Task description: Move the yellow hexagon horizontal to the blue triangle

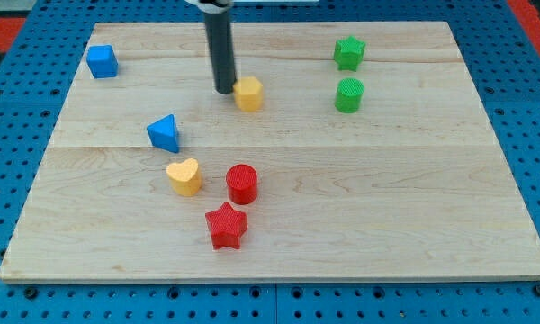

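Note:
The yellow hexagon (249, 93) sits on the wooden board (387, 198) in the upper middle of the view. The blue triangle (164, 133) lies lower and to the view's left of it. My tip (225, 90) rests on the board right beside the hexagon's left side, touching it or nearly so. The rod rises straight up out of the view's top.
A blue cube (102, 61) is at the top left. A green star (349, 52) and a green cylinder (349, 94) are at the upper right. A yellow heart (184, 176), a red cylinder (242, 184) and a red star (226, 225) cluster below the triangle.

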